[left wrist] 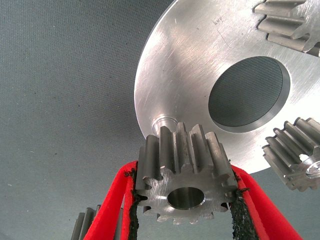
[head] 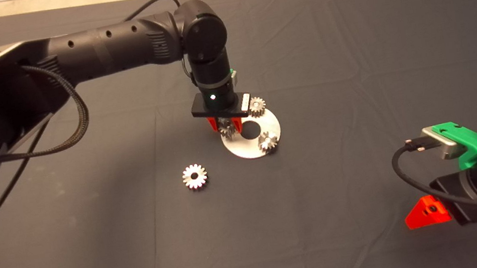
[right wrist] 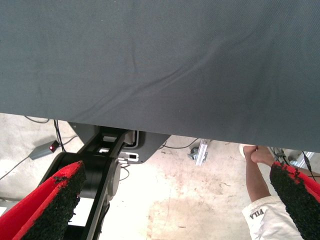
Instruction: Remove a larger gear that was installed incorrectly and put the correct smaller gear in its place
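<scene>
My left gripper [head: 227, 128] is shut on the smaller gear [left wrist: 185, 175], a dull dark-grey gear with a round centre hole. It holds the gear at the near-left edge of the round silvery plate [head: 247, 147], just beside a bare pin [left wrist: 162, 121] on the plate [left wrist: 185, 65]. Whether the gear touches the plate I cannot tell. The larger gear [head: 194, 176], bright silvery-white, lies flat on the mat to the front left of the plate, apart from it. My right gripper [head: 425, 212] is parked open at the lower right.
Two like-sized gears with shiny pin tips sit on the plate, one at its far edge [head: 257, 105] and one at its near right [head: 268, 140]. The plate has a large centre hole [left wrist: 249, 90]. A person's leg [right wrist: 257, 175] shows beyond the mat.
</scene>
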